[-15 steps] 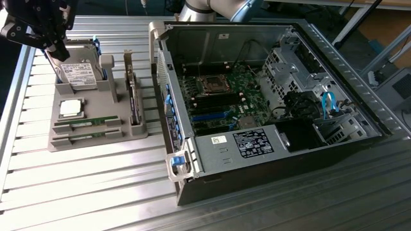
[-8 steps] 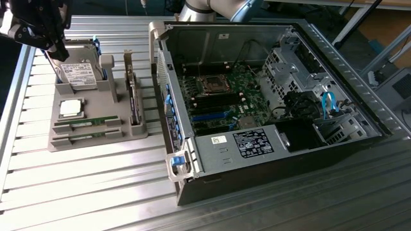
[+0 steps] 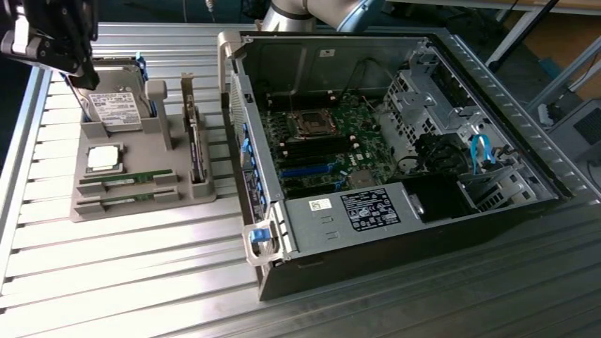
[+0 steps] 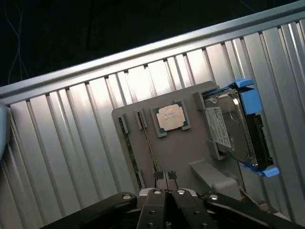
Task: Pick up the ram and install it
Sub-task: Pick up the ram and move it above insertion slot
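Above holder (image 3: pixel 143 158): fingers (image 4: pixel 159 177) together, empty.
Ram (image 3: pixel 127 180) stands slotted on edge just beyond fingertips, likely so its top edge can be pinched; untouched.

Printed labels on hard drive (image 3: pixel 117 107), power supply (image 3: pixel 376 209), no wording legible

Green for the ram (image 3: pixel 127 177), pale grey-beige for the holder (image 3: pixel 141 158), silver framed in green for the processor (image 3: pixel 103 158). Silver with a white printed label for the hard drive (image 3: pixel 117 105), bright blue for its caddy (image 4: pixel 247 93). Ribbed, shiny silver for the bench (image 3: pixel 141 282); black for the gripper (image 4: pixel 166 177) and computer case (image 3: pixel 395 260), green with blue slots for the motherboard (image 3: pixel 319 151).
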You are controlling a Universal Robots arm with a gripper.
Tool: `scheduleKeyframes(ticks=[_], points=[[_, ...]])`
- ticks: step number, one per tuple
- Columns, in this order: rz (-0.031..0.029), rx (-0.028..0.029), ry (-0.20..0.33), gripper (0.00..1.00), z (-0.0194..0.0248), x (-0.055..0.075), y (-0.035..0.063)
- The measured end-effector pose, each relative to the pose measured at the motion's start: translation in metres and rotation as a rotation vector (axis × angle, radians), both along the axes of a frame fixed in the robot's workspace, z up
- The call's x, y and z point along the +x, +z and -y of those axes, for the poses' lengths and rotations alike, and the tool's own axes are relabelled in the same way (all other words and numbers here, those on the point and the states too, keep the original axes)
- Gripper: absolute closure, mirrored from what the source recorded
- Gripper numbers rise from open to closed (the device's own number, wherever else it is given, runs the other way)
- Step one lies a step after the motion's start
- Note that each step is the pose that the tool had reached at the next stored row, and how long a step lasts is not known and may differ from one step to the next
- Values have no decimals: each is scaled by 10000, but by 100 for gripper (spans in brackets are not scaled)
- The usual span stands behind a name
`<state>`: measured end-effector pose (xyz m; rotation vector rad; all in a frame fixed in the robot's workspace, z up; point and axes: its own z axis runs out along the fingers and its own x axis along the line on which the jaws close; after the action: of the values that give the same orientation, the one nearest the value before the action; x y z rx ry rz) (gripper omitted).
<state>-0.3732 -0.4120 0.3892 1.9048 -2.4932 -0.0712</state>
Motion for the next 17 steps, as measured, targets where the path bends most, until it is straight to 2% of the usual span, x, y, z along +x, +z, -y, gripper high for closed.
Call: scheduleKeyframes(ticks=[4,8,11,17], points=[[0,0,1109,90,0,0,0],[0,0,1741,90,0,0,0],[0,0,1971,90,0,0,0],[0,0,2082,90,0,-1,0]])
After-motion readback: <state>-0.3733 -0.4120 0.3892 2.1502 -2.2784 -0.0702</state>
